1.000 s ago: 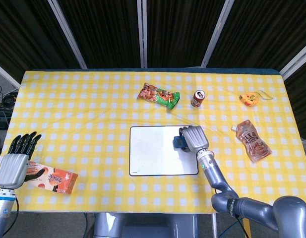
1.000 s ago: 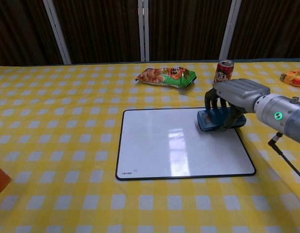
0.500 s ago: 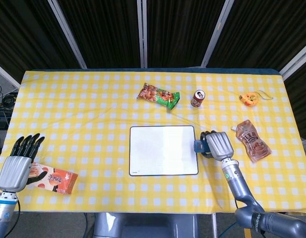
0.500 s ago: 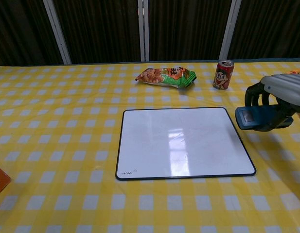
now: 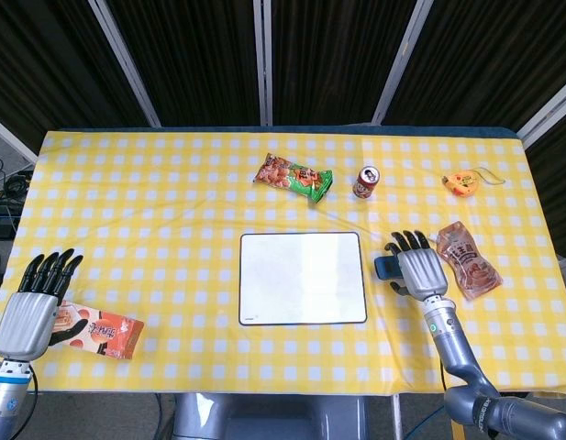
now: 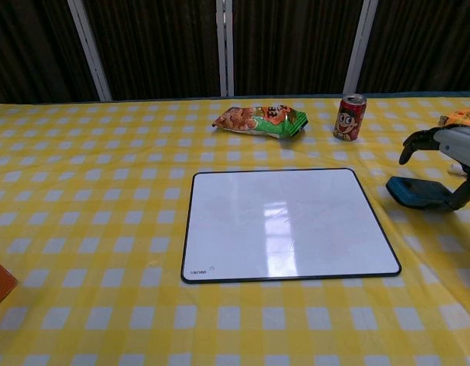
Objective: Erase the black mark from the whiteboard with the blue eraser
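Whiteboard (image 5: 303,278), a rectangular white panel with a dark rim, sits at the centre of the head view, and we find no black mark on it, so we judge the wiping done. Right of it, the flat blue eraser (image 5: 384,268) lies on the yellow checked tablecloth (image 5: 172,202), clear of the board, with our right hand (image 5: 420,269) spread beside it. Our left hand (image 5: 33,305), at the lower left, shows its fingers apart and empty.

Chest view, at the right edge, shows the eraser (image 6: 417,192) flat on the cloth, the right hand's (image 6: 448,156) fingers lifted above, thumb alongside. Whether it is touching, we cannot tell. The left hand is absent here.
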Action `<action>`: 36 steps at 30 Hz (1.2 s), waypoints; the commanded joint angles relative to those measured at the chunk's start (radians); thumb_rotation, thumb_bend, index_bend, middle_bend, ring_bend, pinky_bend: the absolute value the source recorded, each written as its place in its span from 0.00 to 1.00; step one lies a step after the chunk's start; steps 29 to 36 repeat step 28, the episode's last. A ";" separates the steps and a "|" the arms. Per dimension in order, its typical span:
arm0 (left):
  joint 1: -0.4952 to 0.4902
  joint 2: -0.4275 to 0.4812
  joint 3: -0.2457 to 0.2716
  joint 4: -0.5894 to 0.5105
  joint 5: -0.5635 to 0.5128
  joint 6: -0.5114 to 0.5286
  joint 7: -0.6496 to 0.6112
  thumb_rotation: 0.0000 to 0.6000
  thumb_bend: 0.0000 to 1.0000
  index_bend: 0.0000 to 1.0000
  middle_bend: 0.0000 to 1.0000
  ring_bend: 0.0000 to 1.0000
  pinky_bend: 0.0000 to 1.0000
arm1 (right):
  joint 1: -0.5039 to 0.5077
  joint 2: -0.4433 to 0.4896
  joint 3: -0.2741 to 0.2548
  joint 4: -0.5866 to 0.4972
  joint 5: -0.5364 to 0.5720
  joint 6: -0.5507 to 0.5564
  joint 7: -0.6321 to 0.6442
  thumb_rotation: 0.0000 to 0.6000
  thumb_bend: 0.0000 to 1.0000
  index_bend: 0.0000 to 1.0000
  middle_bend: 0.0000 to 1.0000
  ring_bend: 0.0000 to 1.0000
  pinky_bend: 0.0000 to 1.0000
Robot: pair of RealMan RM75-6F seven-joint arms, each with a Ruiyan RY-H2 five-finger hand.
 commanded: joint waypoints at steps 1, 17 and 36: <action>0.002 0.001 0.002 -0.002 0.006 0.005 0.001 1.00 0.03 0.00 0.00 0.00 0.00 | -0.013 0.017 -0.001 -0.019 -0.003 0.009 0.006 1.00 0.13 0.16 0.00 0.00 0.00; 0.021 0.000 0.013 0.011 0.044 0.038 -0.002 1.00 0.03 0.00 0.00 0.00 0.00 | -0.219 0.189 -0.143 -0.185 -0.371 0.374 0.160 1.00 0.12 0.05 0.00 0.00 0.00; 0.024 -0.021 0.013 0.035 0.054 0.039 0.018 1.00 0.03 0.00 0.00 0.00 0.00 | -0.341 0.283 -0.183 -0.153 -0.465 0.523 0.295 1.00 0.10 0.00 0.00 0.00 0.00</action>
